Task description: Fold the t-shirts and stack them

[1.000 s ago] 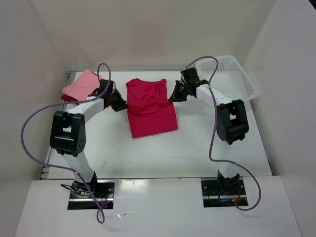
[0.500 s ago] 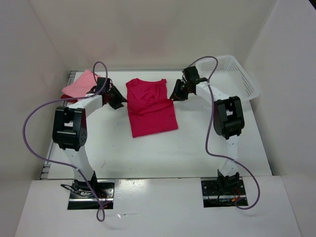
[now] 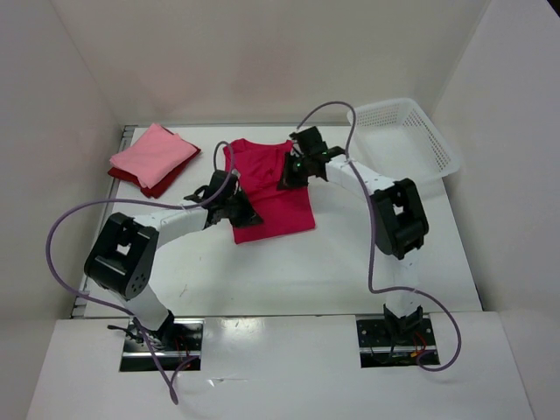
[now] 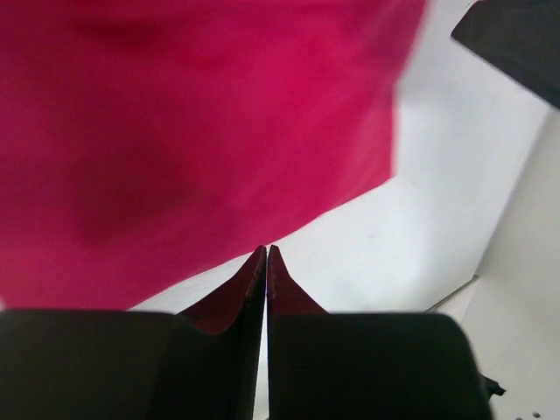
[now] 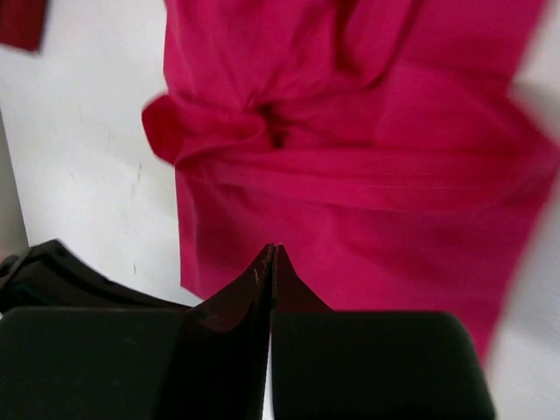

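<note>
A magenta-crimson t-shirt (image 3: 269, 188) lies part-folded in the middle of the table, its cloth bunched near the collar (image 5: 271, 122). A folded light pink t-shirt (image 3: 153, 153) rests on a dark red t-shirt (image 3: 168, 182) at the back left. My left gripper (image 3: 242, 211) is shut at the magenta shirt's near left corner. Its tips (image 4: 266, 250) sit just off the hem over bare table, with nothing between them. My right gripper (image 3: 294, 166) is shut above that shirt's far right part. Its tips (image 5: 273, 248) hang over the cloth, and no cloth shows pinched.
A white lattice basket (image 3: 411, 131) stands at the back right corner. White walls close in the table on three sides. The left arm's black body (image 5: 44, 271) shows at the lower left of the right wrist view.
Both grippers opened and shut again. The left arm swung from beside the pink pile to the magenta shirt's near left corner. The right gripper moved left, over that shirt.
</note>
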Tool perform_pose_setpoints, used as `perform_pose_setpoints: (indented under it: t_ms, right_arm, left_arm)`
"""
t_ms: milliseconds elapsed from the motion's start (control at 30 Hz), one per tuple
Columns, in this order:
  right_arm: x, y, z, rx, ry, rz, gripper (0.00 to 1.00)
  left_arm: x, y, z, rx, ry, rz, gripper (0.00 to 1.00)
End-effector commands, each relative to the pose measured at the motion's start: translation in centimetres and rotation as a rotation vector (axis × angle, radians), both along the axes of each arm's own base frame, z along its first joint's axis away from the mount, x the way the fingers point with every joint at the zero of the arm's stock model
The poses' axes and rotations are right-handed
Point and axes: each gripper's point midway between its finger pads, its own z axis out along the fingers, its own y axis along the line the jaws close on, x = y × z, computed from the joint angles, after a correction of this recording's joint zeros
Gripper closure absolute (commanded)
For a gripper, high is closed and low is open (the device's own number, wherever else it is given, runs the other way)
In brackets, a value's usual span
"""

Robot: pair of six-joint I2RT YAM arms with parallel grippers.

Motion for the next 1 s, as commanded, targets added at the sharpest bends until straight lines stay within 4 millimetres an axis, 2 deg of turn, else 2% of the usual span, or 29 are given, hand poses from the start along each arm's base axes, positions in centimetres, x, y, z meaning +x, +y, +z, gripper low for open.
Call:
perform_pose_setpoints:
  t_ms: [0,67,100,167,233,300,367,467,533,567,600,667,700,767,800,833,967]
  right_arm:
    - [-1.0,1.8,-3.1,0.009,0.044,0.056,1.00]
    - [-1.0,2.0,-4.2,0.009,0.061,0.062,1.00]
    - [-0.7,2.1,-3.7,0.014,0.050,0.062,1.00]
    - [0.0,2.5,-4.2,0.014,0.050,0.062,1.00]
    - [0.1,2.6,-4.8,0.010,0.058,0.062,1.00]
    - [0.1,2.6,-5.2,0.008,0.076,0.055,1.00]
    - [0.1,2.4,-6.5,-0.009,0.093,0.048,1.00]
    - [1.1,2.7,-6.6,-0.016,0.087,0.041,1.00]
    - [1.1,2.7,-7.6,-0.022,0.100,0.041,1.00]
    - [1.9,2.9,-6.8,-0.021,0.074,0.032,1.00]
    - [2.3,2.8,-7.1,-0.030,0.069,0.023,1.00]
    - [3.4,3.2,-6.4,-0.019,0.041,0.008,1.00]
    - [3.9,2.7,-6.8,-0.014,0.047,-0.013,1.00]
    - [5.5,2.8,-5.4,0.026,0.006,-0.044,1.00]
    - [6.1,2.3,-5.6,0.026,0.005,-0.056,1.00]
    - [6.9,2.7,-4.9,0.042,-0.009,-0.064,1.00]
    - [9.0,3.1,-3.2,0.070,-0.052,-0.079,1.00]
  left_arm:
    - [0.9,0.6,-0.3,-0.045,0.002,0.063,0.94]
    - [0.5,0.7,-1.7,-0.031,0.034,0.064,0.93]
    - [0.3,0.8,-2.5,-0.031,0.054,0.072,0.93]
    - [-0.2,1.0,-3.5,-0.026,0.080,0.081,0.90]
    - [-1.0,1.5,-5.4,0.001,0.123,0.088,0.90]
    - [-1.5,1.6,-5.9,0.007,0.136,0.089,0.89]
    - [-1.8,2.0,-6.3,0.019,0.143,0.096,0.87]
    - [-2.3,2.2,-7.2,0.033,0.171,0.097,0.86]
    - [-2.3,2.3,-7.2,0.039,0.168,0.103,0.86]
    - [-2.7,2.5,-7.6,0.044,0.179,0.103,0.85]
    - [-3.2,2.7,-8.0,0.052,0.195,0.103,0.85]
    - [-3.3,2.9,-8.2,0.067,0.196,0.102,0.85]
    - [-3.8,3.2,-8.3,0.073,0.209,0.102,0.85]
    - [-3.9,3.4,-8.3,0.080,0.204,0.109,0.83]
    - [-3.9,3.4,-7.5,0.074,0.191,0.109,0.82]
    - [-4.3,3.8,-7.7,0.092,0.194,0.110,0.81]
    - [-4.3,4.3,-6.3,0.111,0.157,0.106,0.75]
